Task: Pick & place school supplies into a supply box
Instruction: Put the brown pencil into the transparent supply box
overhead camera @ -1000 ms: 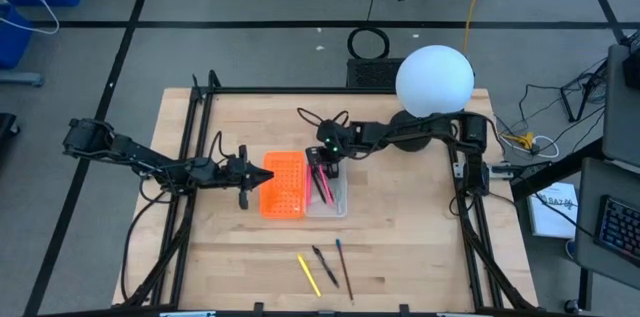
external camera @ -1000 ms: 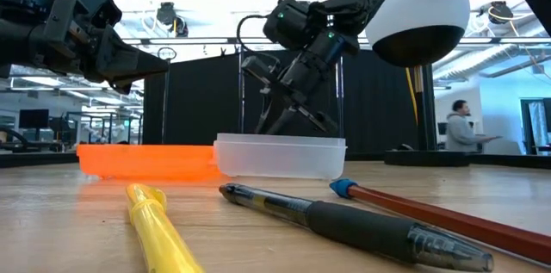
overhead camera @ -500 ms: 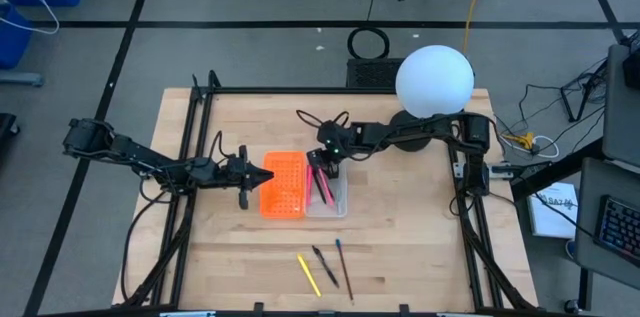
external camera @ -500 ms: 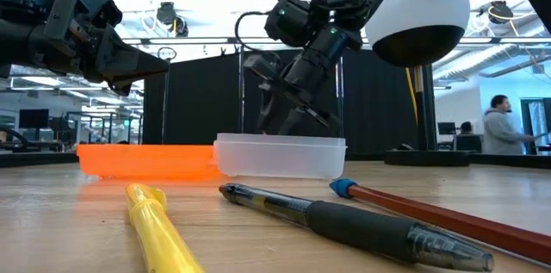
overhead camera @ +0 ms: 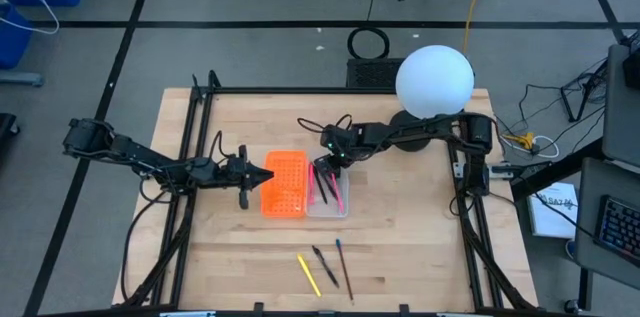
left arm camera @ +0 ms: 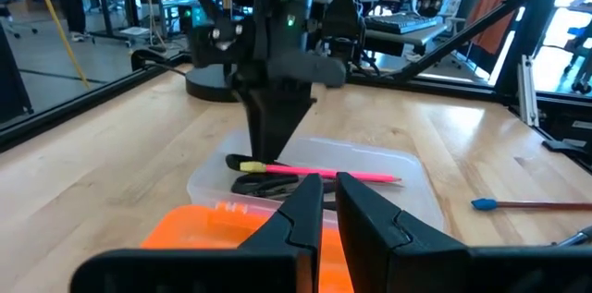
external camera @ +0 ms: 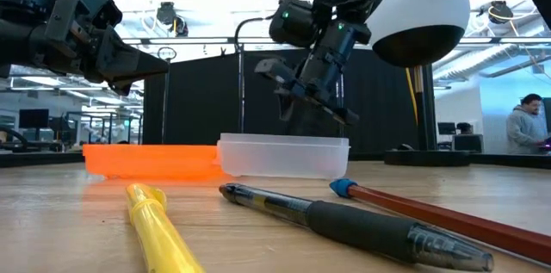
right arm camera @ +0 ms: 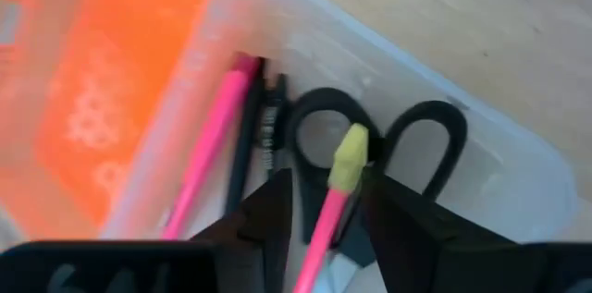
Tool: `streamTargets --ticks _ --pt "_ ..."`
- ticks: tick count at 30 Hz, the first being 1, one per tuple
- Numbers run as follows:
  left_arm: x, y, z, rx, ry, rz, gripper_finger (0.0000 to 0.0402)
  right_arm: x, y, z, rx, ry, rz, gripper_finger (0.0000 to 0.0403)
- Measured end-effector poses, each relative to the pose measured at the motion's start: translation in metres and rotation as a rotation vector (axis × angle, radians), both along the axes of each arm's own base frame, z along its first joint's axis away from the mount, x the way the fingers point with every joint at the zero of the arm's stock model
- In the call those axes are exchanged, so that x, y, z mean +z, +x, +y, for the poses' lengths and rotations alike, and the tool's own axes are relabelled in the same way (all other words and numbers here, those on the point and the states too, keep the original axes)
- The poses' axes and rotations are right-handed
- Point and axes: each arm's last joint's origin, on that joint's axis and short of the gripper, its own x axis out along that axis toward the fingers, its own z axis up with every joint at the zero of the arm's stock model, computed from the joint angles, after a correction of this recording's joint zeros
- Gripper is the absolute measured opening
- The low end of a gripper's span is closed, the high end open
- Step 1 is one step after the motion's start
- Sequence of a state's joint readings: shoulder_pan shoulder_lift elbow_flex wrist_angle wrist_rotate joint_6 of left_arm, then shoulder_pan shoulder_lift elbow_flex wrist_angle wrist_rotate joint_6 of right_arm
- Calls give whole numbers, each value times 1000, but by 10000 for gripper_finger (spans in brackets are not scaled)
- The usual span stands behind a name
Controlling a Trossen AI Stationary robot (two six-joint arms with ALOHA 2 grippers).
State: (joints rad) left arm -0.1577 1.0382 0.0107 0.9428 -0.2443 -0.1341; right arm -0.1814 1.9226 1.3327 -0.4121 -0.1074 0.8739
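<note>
Pink pencil — between right end effector fingers, over clear tray.

From where I stand, no word, label, brand or number can be read anywhere: not on the pens, the box, the arms, or the room beyond.

- One box, two halves: an orange panel on the left and a clear tray on the right.
- Inside the tray: two pink pencils, one pair of scissors, and one dark pen.
- On the table near the front edge: three items, a yellow pen, a black pen and a blue-tipped pencil.
- Two grippers: left, right.
</note>
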Motion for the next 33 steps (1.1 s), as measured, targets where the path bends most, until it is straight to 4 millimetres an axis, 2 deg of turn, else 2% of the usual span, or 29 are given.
streamTargets --ticks 6,9,14,17,20,23,27,33 --pt "0 0 0 0 2 0 42 22 -4 0 -22 -7 -67 127" --pt "0 0 0 -9 2 1 42 44 -9 1 35 -53 -138 126" --pt "0 0 -1 -17 3 5 42 94 -28 9 327 -325 -243 116" --pt "-1 0 -1 -17 -2 7 42 111 -43 17 399 -497 -245 106" --pt "-1 0 -1 -17 -3 15 42 121 -53 26 443 -620 -346 88" --pt "-4 0 -1 -19 -3 44 42 118 -63 37 506 -717 -470 54" --pt "-8 -1 -1 -42 -3 81 42 104 -82 51 520 -775 -632 7" --pt "-6 0 0 5 -83 62 42 63 -118 69 546 -760 -698 9"
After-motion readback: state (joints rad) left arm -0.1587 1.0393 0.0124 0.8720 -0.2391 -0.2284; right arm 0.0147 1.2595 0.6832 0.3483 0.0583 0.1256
